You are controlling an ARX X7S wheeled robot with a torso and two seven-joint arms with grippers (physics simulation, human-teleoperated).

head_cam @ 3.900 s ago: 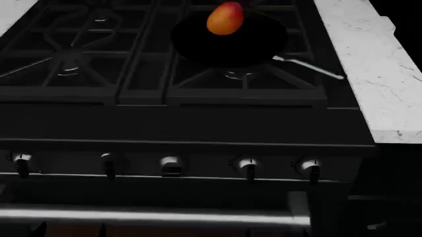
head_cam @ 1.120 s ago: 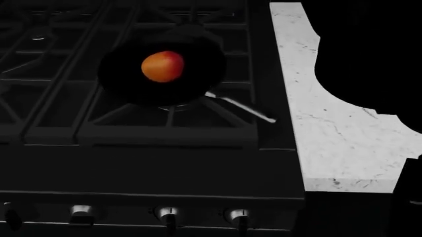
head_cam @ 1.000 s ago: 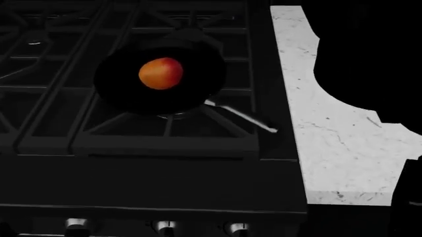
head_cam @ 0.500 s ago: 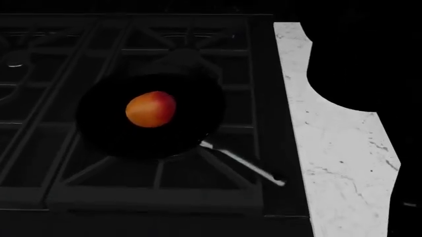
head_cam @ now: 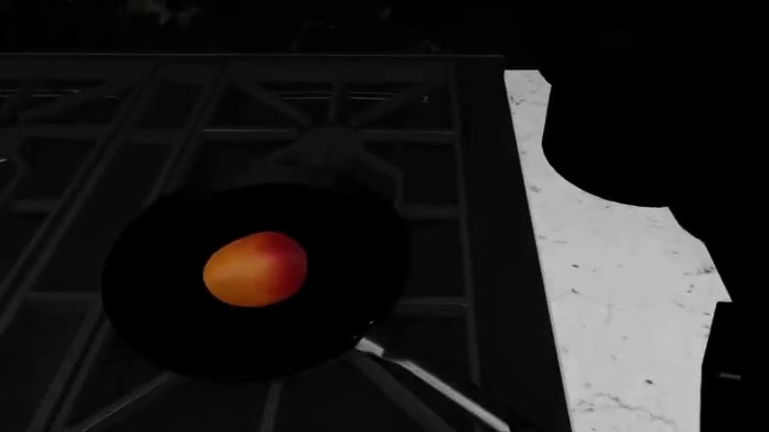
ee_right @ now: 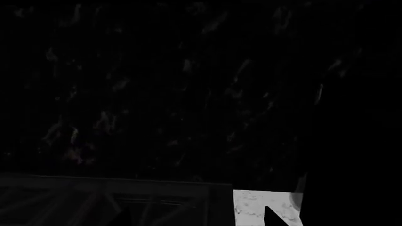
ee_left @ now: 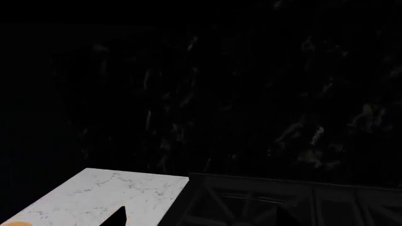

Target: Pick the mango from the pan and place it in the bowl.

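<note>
The mango (head_cam: 255, 269), orange with a red blush, lies in the middle of the black pan (head_cam: 157, 315) on the stove's right front burner in the head view. The pan's thin silver handle (head_cam: 435, 389) points toward the front right. Neither gripper shows in the head view. In the left wrist view only a dark fingertip (ee_left: 119, 218) of my left gripper (ee_left: 201, 221) shows, far off centre, so the jaws stand apart with nothing between them. My right gripper (ee_right: 196, 220) shows the same way, with one dark fingertip (ee_right: 271, 216). An orange sliver (ee_left: 9, 223) at the left wrist view's corner may be the bowl.
Black stove grates (head_cam: 337, 117) surround the pan. A white marble counter (head_cam: 613, 297) lies right of the stove, and a large dark rounded shape (head_cam: 649, 117) hides its far part. Another marble counter (ee_left: 100, 197) shows left of the stove. A dark wall stands behind.
The head view has moved in over the stove. The pan and mango have grown larger and slid down and left in it. The knobs have left the view. The mango has not moved in the pan.
</note>
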